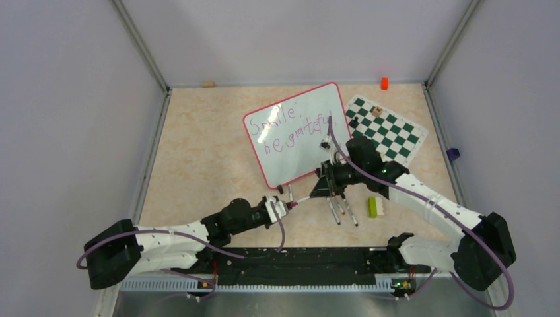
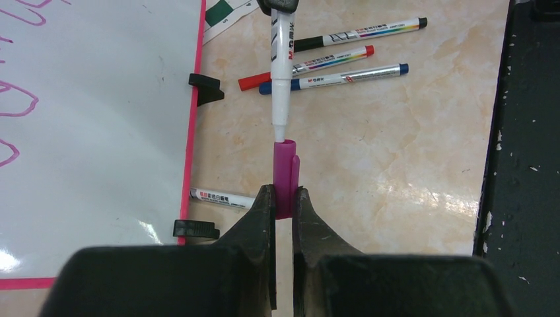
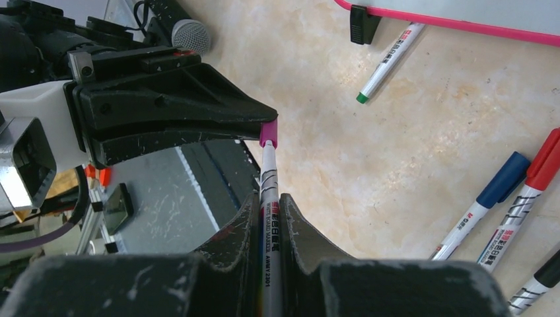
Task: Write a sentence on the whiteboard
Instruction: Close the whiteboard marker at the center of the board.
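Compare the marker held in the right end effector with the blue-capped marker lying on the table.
The held marker is uncapped, its bare tip at the mouth of a purple cap; the blue-capped marker is capped. The held marker is clamped in the right end effector, off the table; the blue-capped marker lies on it. Both have white printed barrels.

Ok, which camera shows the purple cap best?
Left wrist: the cap shows most of its length, pinched in the left gripper, with the marker tip at its mouth. Right wrist shows only its end. From the top it is a tiny speck.
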Robot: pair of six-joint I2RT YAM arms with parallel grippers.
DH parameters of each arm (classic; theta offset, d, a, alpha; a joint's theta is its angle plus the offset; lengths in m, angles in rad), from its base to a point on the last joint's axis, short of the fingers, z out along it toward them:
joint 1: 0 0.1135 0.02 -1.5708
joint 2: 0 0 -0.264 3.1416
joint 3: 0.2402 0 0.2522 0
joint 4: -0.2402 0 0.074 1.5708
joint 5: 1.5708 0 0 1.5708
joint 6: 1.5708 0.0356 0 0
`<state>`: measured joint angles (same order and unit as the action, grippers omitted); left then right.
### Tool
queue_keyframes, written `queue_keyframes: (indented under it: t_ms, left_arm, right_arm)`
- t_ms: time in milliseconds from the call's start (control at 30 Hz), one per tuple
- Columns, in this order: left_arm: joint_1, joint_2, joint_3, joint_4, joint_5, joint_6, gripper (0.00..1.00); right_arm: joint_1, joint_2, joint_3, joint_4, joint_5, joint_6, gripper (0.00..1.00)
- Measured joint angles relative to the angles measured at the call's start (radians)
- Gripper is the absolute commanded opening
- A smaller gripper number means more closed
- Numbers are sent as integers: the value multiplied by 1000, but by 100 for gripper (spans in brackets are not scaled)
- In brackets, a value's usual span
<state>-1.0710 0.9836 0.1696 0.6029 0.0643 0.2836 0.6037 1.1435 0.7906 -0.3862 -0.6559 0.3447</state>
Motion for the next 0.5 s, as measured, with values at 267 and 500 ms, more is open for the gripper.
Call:
queue_keyframes:
  t_ms: [267,500]
  left_arm:
    - [6,0,0,-45,-1,0,0]
    - [10,0,-2,-119,-24,-4,0]
  right_arm:
    - [25,47,-18,59,11,27,0]
    - [95,101,-23,111,84,58,0]
